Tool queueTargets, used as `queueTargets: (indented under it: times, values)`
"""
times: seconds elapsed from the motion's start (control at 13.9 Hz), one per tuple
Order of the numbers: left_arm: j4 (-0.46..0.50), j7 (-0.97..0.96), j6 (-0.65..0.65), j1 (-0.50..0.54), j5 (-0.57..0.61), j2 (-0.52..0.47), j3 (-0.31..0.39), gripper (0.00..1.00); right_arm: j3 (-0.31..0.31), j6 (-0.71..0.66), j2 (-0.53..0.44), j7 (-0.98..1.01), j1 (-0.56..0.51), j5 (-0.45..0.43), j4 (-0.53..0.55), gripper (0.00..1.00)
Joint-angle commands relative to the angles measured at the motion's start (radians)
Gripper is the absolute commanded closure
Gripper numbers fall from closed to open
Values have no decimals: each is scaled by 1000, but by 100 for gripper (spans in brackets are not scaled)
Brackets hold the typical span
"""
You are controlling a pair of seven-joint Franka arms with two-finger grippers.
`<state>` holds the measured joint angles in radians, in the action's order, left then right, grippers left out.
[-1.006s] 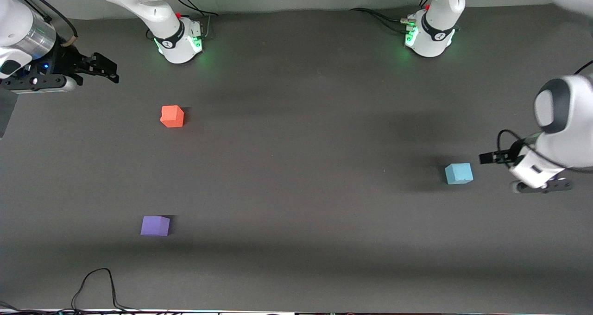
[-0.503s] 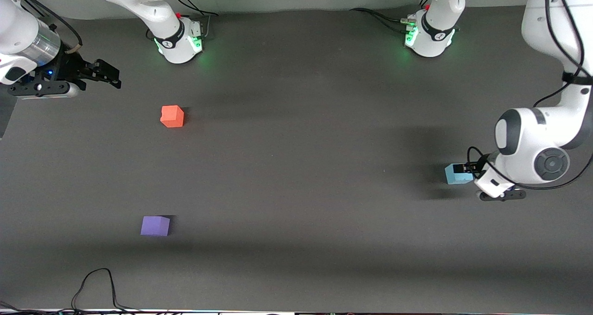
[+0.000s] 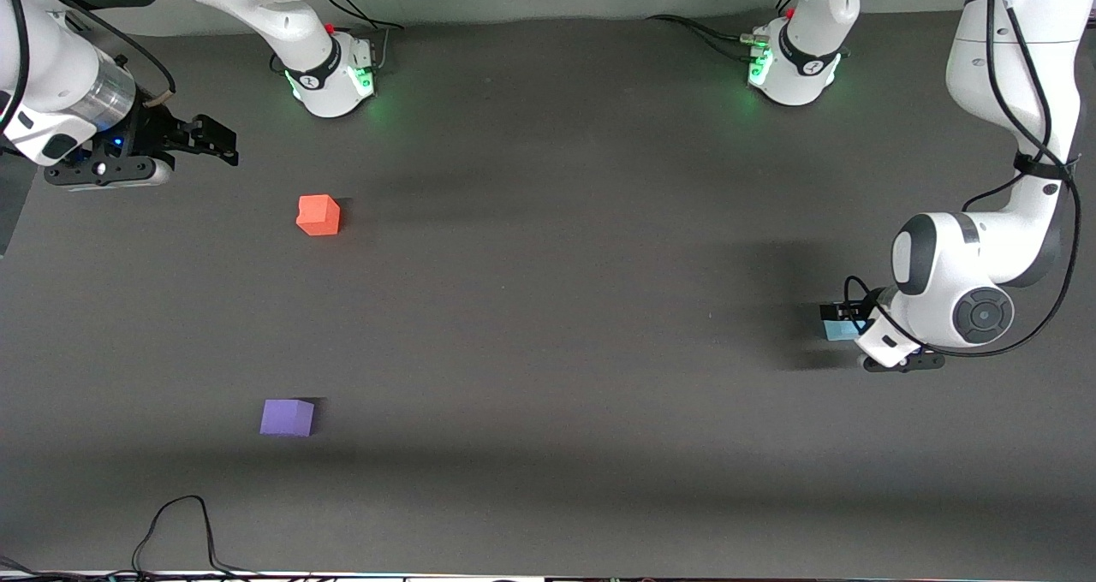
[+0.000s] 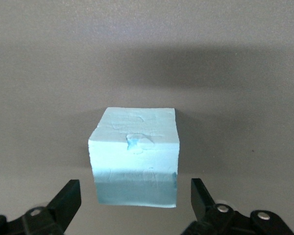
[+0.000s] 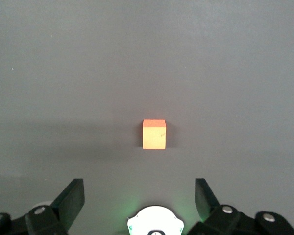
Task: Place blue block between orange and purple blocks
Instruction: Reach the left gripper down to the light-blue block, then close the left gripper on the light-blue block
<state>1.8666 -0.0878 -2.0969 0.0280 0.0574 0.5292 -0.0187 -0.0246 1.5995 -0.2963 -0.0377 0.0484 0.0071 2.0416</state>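
Toward the left arm's end of the table (image 3: pixel 548 308) we find the blue block (image 3: pixel 836 330), a small sky-blue matte cube resting on the dark grey surface. In the front view most of it is covered by the left gripper (image 3: pixel 843 315), which sits low right over it. In the left wrist view the blue block (image 4: pixel 135 156) fills the middle of the frame: its faces are flat and chalky, its edges fairly crisp, and the top carries a small scuffed dent with a darker blue mark. The left gripper (image 4: pixel 136 198) has its black fingers spread apart, one on each side of the cube with a gap of table showing between each fingertip and the foam, so we see no contact.

At the right arm's end lie the other two cubes, well apart from each other. The orange block (image 3: pixel 318 215), orange-red with a chipped top corner, is farther from the front camera; the purple block (image 3: pixel 288 417), lavender and clean-edged, lies nearer to it. The stretch between them is bare table.

The right gripper (image 3: pixel 210 138) hangs above the table near its own end, waiting, fingers apart, and its wrist view looks down on the orange block (image 5: pixel 154 134).
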Motion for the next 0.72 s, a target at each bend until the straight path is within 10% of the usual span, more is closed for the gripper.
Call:
queueTargets:
  times: [0.0, 0.29, 0.65]
  values:
    - [8, -18, -11, -11, -1, -3, 8, 2, 12, -21, -56, 24, 4, 11, 14, 0]
    - [8, -4, -14, -7, -1, -1, 8, 50, 6, 5, -37, 27, 21, 10, 12, 0]
    - [-1, -4, 3, -11, -1, -11, 8, 54, 18, -12, -53, 25, 24, 11, 9, 0]
